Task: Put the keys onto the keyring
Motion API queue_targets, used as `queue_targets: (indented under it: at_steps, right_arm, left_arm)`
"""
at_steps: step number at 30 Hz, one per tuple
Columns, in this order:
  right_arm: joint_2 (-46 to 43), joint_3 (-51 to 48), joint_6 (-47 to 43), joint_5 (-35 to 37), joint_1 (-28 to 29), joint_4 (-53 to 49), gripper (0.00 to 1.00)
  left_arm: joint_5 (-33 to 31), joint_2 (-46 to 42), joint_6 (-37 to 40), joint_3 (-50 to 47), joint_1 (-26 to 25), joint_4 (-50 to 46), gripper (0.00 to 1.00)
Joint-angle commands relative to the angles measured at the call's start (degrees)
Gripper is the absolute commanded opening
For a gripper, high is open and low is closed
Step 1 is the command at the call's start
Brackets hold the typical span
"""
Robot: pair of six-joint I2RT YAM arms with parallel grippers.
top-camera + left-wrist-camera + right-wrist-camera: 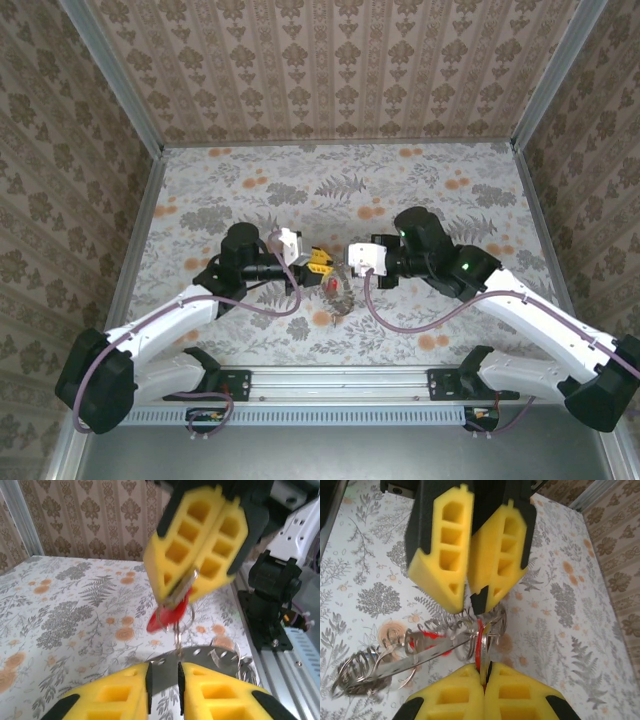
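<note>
The right hand (181,591) clenches a red-tagged key (167,617) aloft for threading. Facing that key, the left hand (164,674) looks released, fingers slightly parted.

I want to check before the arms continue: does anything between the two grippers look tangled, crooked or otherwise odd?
Yes. From the right gripper, shut on a red-tagged key, a flat perforated metal strip slants down sideways, with loose wire coils bunched at its far end. It looks tangled, not tidy.
</note>
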Motion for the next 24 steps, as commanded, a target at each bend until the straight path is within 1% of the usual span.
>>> queue_targets:
  at_steps: [1,4,7,12,15,17,21,24]
  right_arm:
    - [1.0,5.0,-6.0,3.4,0.1,-6.1,0.0]
    - [2.3,7.9,-8.8,6.1,0.1,-9.4,0.0]
    - [3.9,11.1,-11.5,9.1,0.1,-13.2,0.0]
    - [6.3,14.6,-18.7,19.6,0.3,-16.7,0.0]
    - [7.4,16.6,-22.0,24.1,0.3,-17.9,0.0]
    - [7.8,17.5,-24.0,26.0,0.4,-18.3,0.0]
    - [8.0,16.9,-30.4,29.9,0.9,-17.3,0.0]
    - [8.6,16.5,-35.2,34.0,1.2,-16.4,0.0]
  left_arm:
    - [-1.0,-1.0,0.9,0.9,0.0,-1.7,0.31]
    - [-2.6,-2.2,0.9,0.4,0.4,-1.7,0.36]
    - [-5.4,-4.2,0.7,-0.6,1.1,-2.0,0.42]
    - [-15.3,-8.7,-1.3,-2.0,2.9,-5.4,0.55]
    - [-17.6,-11.2,-2.6,-2.0,4.5,-9.2,0.59]
    - [-20.1,-12.3,-4.0,-2.0,5.6,-11.8,0.65]
    - [-24.2,-13.3,-6.6,-1.9,8.3,-16.3,0.68]
    - [-28.2,-13.6,-9.7,-2.4,10.4,-17.4,0.7]
